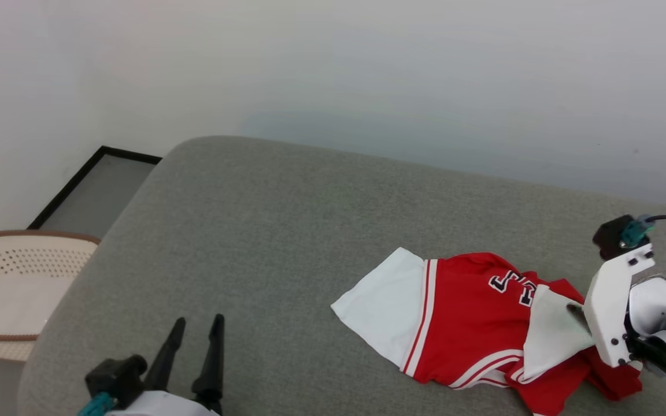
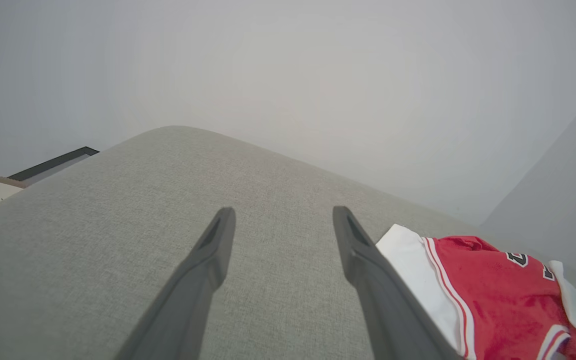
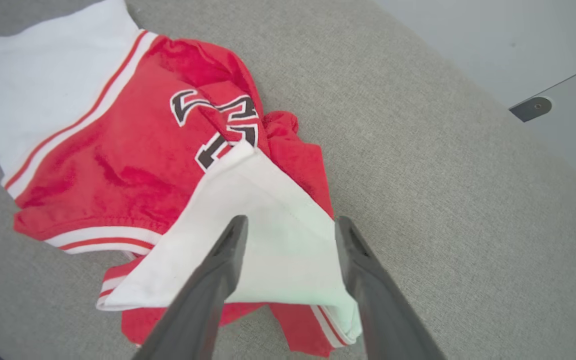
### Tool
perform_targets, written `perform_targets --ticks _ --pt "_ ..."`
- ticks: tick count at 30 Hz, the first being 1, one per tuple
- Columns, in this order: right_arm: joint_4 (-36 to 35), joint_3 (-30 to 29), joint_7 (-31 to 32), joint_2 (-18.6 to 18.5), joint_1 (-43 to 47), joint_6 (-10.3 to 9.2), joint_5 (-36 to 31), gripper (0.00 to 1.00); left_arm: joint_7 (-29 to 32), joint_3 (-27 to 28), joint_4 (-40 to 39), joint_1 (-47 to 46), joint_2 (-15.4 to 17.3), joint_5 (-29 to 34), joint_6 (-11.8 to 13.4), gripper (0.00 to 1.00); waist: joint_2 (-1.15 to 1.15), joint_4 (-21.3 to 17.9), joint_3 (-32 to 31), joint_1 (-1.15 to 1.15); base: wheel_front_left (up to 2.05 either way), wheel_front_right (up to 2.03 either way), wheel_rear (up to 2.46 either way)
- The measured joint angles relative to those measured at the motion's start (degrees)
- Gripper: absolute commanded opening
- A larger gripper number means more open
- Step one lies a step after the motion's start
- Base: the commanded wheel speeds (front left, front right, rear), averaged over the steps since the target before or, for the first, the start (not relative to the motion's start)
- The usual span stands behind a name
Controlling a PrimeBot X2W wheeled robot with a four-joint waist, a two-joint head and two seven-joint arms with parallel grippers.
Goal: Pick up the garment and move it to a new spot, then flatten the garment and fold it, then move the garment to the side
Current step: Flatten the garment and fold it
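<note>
Now the right claw (image 3: 291, 222), jaws apart, hangs over a white sleeve of the garment (image 3: 118, 165); the left claw (image 1: 199, 319), also apart, sits well left of it.

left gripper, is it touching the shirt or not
Apart. The head view shows the left gripper at the lower left, with a wide stretch of bare grey cushion between it and the shirt.
</note>
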Motion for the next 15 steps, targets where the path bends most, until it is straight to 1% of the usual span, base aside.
perform_targets --ticks 5,10,15 --pt "1.15 2.58 5.91 -0.3 -0.91 0.0 0.79 1.0 0.0 -1.88 0.44 -0.63 -0.24 -0.07 0.0 1.0 0.0 1.24 0.14 0.0 0.0 0.0 0.0" --pt "4.59 4.02 8.64 -0.2 -3.03 0.0 1.32 1.0 0.0 -3.87 1.11 -1.07 -0.38 -0.67 0.0 1.0 0.0 3.26 0.42 0.0 0.0 0.0 0.0" --pt "9.83 4.65 11.27 1.2 -3.88 0.0 2.97 1.0 0.0 -5.14 1.66 -1.85 -0.43 -1.21 0.0 1.0 0.0 5.41 1.06 0.0 0.0 0.0 0.0"
